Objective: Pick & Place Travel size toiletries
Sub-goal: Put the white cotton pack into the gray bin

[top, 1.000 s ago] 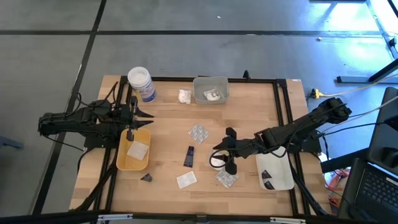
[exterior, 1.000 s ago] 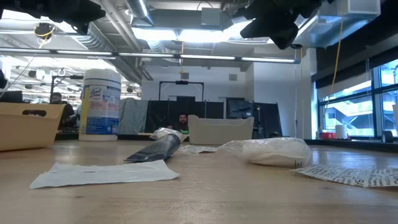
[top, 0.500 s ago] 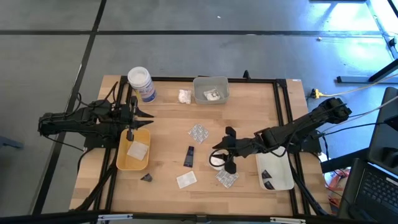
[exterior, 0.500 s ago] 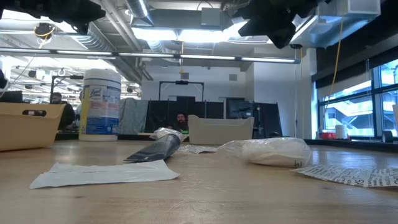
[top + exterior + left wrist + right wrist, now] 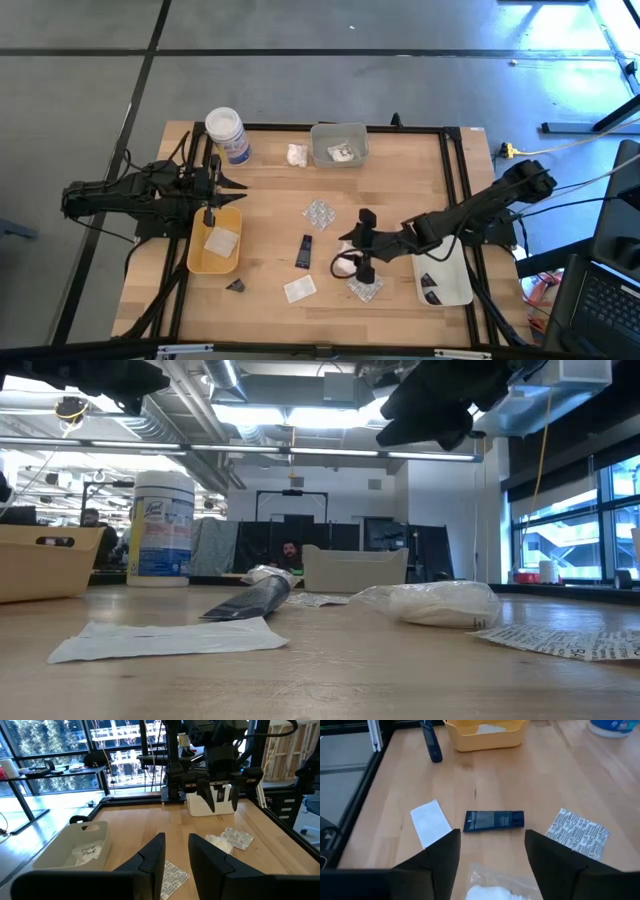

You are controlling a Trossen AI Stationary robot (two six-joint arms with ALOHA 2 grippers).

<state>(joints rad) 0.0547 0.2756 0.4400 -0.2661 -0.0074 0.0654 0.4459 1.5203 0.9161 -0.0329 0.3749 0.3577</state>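
The right gripper (image 5: pixel 352 257) hangs above the middle of the table (image 5: pixel 270 180) with its fingers (image 5: pixel 438 854) spread wide and nothing between them; a white lumpy packet (image 5: pixel 345 267) in clear wrap lies on the wood right under it. Just past the fingertips the dark tube (image 5: pixel 304 251) lies flat, its long axis running from the near edge toward the far edge in the high view and crosswise to the gripper's reach in the right wrist view. A flat white sachet (image 5: pixel 299 289) lies near the tube's near end, a printed blister pack (image 5: pixel 319 213) lies beyond its far end, and a second blister pack (image 5: pixel 365 287) lies beside the lumpy packet. Nothing stands between the open fingers and the tube. Behind the right arm, a white tray (image 5: pixel 447 280) holds two small dark items (image 5: pixel 428 285). A second dark tube stands near the front edge, below the yellow tray (image 5: pixel 196 247), which holds a pale square packet (image 5: pixel 221 242). The left gripper (image 5: pixel 232 185) waits above that tray's far end, fingers close together with a narrow gap, holding nothing. At the far edge, a grey tray (image 5: pixel 339 145) holds a small printed packet (image 5: pixel 342 152), a white lumpy packet (image 5: pixel 296 154) lies beside it, and a big white jar (image 5: pixel 226 134) stands at the corner.
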